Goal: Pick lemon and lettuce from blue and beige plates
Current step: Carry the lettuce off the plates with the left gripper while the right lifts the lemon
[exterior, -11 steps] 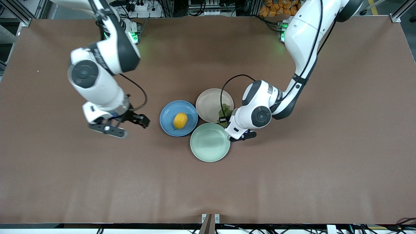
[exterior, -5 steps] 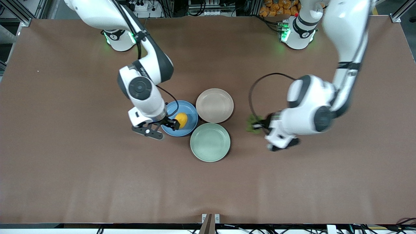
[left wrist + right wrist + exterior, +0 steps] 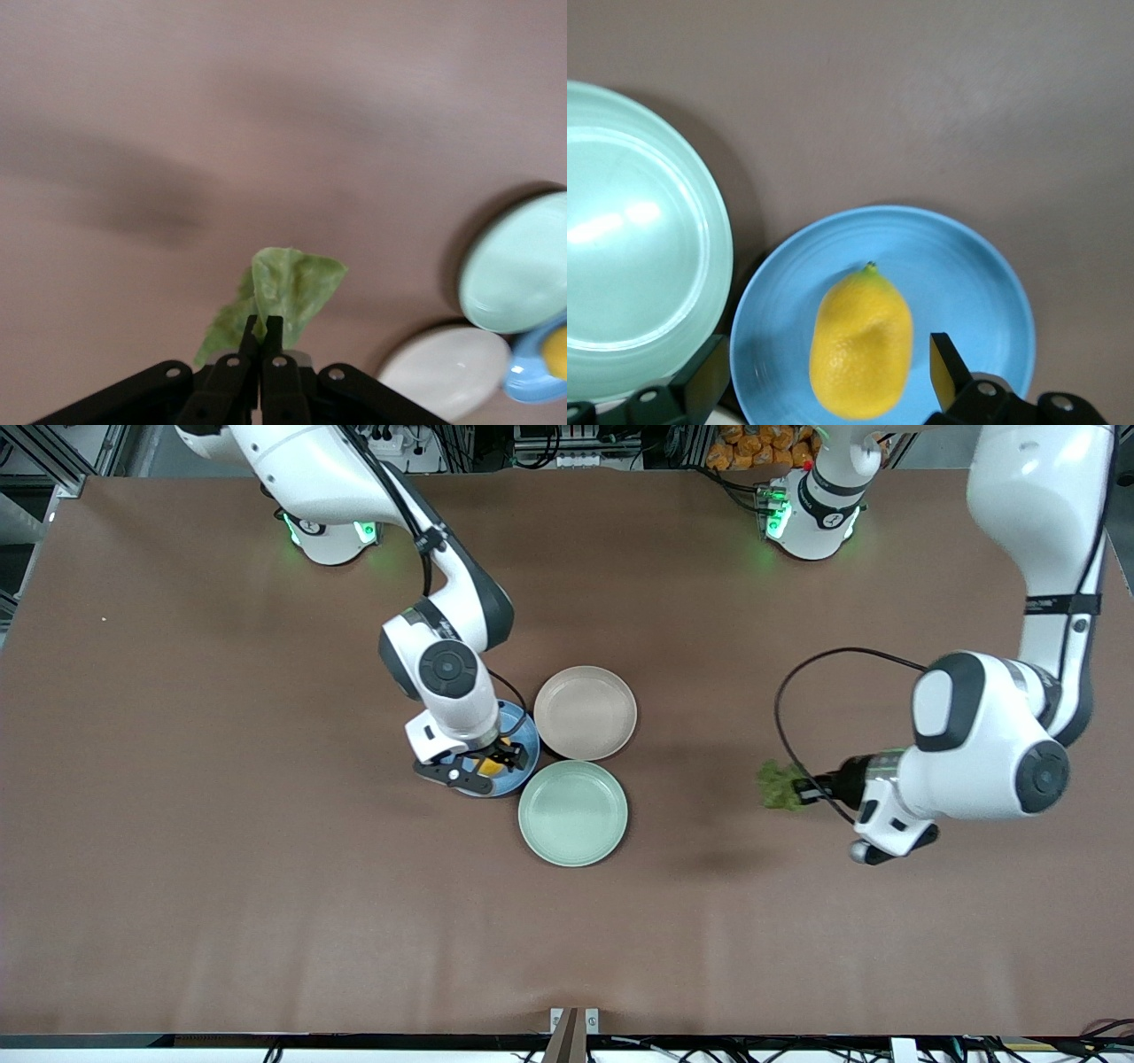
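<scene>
The yellow lemon (image 3: 861,341) lies on the blue plate (image 3: 983,292). My right gripper (image 3: 827,352) is open just above that plate, one finger on each side of the lemon without touching it. From the front, the lemon (image 3: 486,765) shows only partly under the right gripper (image 3: 494,763) on the blue plate (image 3: 529,737). My left gripper (image 3: 263,326) is shut on the green lettuce (image 3: 288,288). It holds the lettuce (image 3: 778,784) over bare table toward the left arm's end, with the left gripper (image 3: 802,788) beside it. The beige plate (image 3: 585,713) has nothing on it.
A pale mint-green plate (image 3: 572,812) with nothing on it touches the blue and beige plates and lies nearer to the front camera. It also shows as the mint plate (image 3: 629,239) beside the blue one. The brown table (image 3: 266,886) spreads widely around the plates.
The left gripper lifted the lettuce off the beige plate and carried it toward the left arm's end. The right gripper travelled to the blue plate and now straddles the lemon.
</scene>
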Robot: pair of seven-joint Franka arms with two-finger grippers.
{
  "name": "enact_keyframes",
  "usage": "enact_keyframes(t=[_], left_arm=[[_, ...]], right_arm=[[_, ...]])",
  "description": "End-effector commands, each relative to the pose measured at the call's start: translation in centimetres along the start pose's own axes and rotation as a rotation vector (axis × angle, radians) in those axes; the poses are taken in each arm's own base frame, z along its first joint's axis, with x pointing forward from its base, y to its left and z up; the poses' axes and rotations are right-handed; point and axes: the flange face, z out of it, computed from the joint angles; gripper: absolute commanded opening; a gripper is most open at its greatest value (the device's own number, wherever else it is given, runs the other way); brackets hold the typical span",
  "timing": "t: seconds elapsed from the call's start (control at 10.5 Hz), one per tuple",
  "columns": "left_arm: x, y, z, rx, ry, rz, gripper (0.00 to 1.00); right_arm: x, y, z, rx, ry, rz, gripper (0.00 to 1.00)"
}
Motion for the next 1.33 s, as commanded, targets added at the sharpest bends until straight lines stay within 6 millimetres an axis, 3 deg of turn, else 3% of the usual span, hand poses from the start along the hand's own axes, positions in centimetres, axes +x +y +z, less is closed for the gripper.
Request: enact_keyframes(t=[0.0, 0.38, 0.47, 0.57, 0.66, 0.76, 0.95, 1.04, 1.14, 1.23], left_arm=[[1.9, -4.1, 1.2, 0.008, -0.031, 0.014, 0.0], [3.4, -5.5, 5.2, 0.016, -0.082, -0.008, 0.0], [3.4, -5.4, 5.7, 0.019, -0.088, -0.006, 0.01], [3.6, -5.9, 6.1, 0.02, -0.094, -0.014, 0.09], [3.6, -5.7, 6.1, 0.021, -0.094, -0.013, 0.26], [3.6, -5.8, 6.1, 0.022, -0.094, -0.014, 0.43], [3.7, -6.2, 5.9, 0.019, -0.091, -0.02, 0.8], [3.7, -6.4, 5.2, 0.02, -0.08, -0.021, 0.93], [3.6, -6.3, 3.7, 0.055, -0.047, -0.004, 1.0], [3.0, -6.0, 1.5, 0.075, -0.01, 0.014, 1.0]], right_arm=[[-1.4, 0.5, 3.7, -0.08, 0.025, -0.039, 1.0], [-2.4, 1.6, 6.0, -0.078, 0.023, -0.037, 0.96], [-2.8, 1.6, 6.3, -0.062, 0.03, -0.037, 0.69], [-2.7, 1.5, 6.2, -0.056, 0.033, -0.025, 0.34], [-2.6, 1.4, 5.8, -0.05, 0.035, -0.01, 0.04], [-2.5, 1.3, 4.8, -0.046, 0.038, -0.012, 0.0], [-1.0, 1.5, 0.0, -0.005, 0.067, 0.0, 0.0], [0.5, 2.5, -2.4, -0.019, 0.058, 0.006, 0.0], [1.6, 3.9, -5.0, -0.024, 0.04, -0.032, 0.0], [3.5, 6.4, -7.2, -0.011, 0.003, -0.066, 0.0]])
